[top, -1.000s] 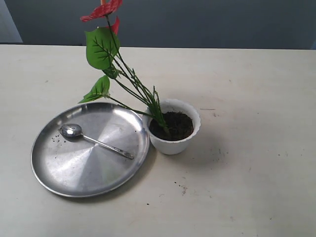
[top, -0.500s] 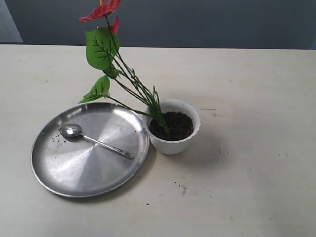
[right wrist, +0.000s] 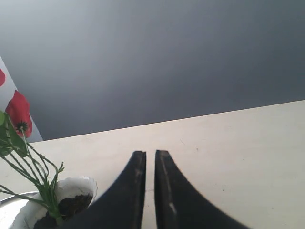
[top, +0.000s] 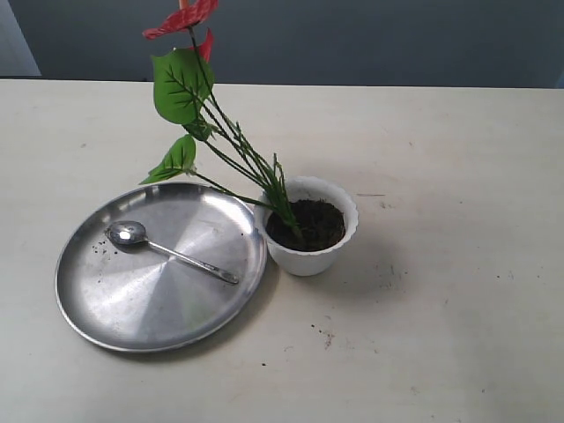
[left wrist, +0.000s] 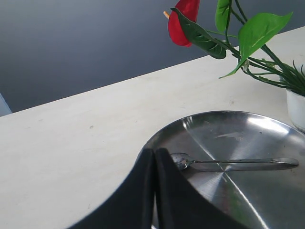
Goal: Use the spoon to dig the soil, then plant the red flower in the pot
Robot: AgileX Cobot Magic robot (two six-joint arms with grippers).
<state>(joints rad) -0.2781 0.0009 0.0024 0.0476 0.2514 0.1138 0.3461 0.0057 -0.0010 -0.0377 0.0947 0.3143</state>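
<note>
The red flower (top: 182, 18) stands planted in the soil (top: 315, 222) of the white scalloped pot (top: 310, 257), its green stems leaning up and to the left over the plate. The spoon (top: 129, 233) lies loose on the steel plate (top: 132, 308), bowl to the left. Neither gripper shows in the exterior view. In the left wrist view my left gripper (left wrist: 155, 150) is shut and holds nothing, its tips just short of the spoon (left wrist: 238, 163) bowl. In the right wrist view my right gripper (right wrist: 150, 152) is shut on nothing, above the table beside the pot (right wrist: 78, 183).
The steel plate touches the pot's left side. Crumbs of soil (top: 324, 335) lie scattered on the cream table in front of the pot. A dark wall (top: 370, 40) runs behind the table's far edge.
</note>
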